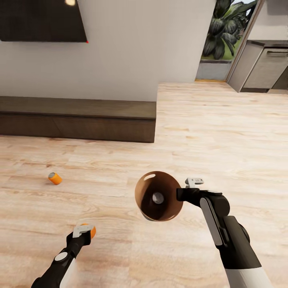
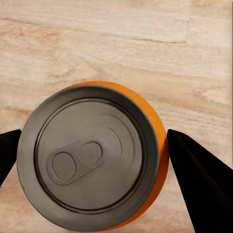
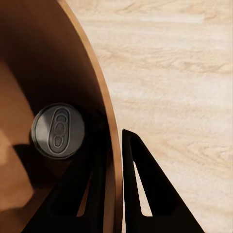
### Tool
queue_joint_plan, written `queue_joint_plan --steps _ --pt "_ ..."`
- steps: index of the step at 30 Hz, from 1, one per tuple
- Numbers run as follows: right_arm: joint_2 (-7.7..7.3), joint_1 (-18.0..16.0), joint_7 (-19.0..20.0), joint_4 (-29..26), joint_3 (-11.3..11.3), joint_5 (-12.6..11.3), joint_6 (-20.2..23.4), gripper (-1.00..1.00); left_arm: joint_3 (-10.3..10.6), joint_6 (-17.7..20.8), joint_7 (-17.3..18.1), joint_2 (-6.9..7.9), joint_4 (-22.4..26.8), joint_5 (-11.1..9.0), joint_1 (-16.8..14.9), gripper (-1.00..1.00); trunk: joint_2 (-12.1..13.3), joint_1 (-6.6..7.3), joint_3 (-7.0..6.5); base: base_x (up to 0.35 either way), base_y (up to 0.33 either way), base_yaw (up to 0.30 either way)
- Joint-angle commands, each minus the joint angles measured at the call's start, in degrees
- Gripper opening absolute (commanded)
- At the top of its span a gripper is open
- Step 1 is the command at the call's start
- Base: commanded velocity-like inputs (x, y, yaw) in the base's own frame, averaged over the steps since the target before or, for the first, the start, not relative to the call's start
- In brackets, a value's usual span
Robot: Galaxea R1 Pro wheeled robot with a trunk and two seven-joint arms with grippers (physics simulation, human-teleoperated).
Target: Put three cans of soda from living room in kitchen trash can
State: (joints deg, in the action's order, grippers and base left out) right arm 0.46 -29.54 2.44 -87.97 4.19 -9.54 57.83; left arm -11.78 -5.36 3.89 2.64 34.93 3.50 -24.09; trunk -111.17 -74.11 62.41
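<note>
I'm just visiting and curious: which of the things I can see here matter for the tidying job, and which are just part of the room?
Part of the job:
- round tapered bin, wood-brown inside, its rim pinched by the right gripper
- orange soda can inside the bin
- orange soda can between the left gripper's fingers
- orange soda can lying on the floor

Just there:
- long dark-brown cabinet
- black wall television
- grey kitchen counter

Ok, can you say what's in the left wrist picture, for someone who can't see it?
An orange soda can seen from above, its grey top and pull tab showing, is held above a light wood floor. The left gripper has a black finger on each side of it.
</note>
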Motion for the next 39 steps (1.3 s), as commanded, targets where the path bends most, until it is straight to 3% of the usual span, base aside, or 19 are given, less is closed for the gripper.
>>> queue_joint_plan --steps 1,39 --pt "0.01 0.0 0.3 0.0 0.0 -1.4 0.0 -1.00 0.0 0.0 0.0 0.00 0.0 0.0 0.0 -1.00 0.4 0.23 -0.29 0.000 0.000 0.000" --pt "0.07 0.0 0.3 0.0 0.1 -1.4 -0.1 -1.00 0.0 0.0 0.0 0.00 0.0 0.0 0.0 -1.00 15.7 8.58 -10.72 0.000 0.000 0.000"
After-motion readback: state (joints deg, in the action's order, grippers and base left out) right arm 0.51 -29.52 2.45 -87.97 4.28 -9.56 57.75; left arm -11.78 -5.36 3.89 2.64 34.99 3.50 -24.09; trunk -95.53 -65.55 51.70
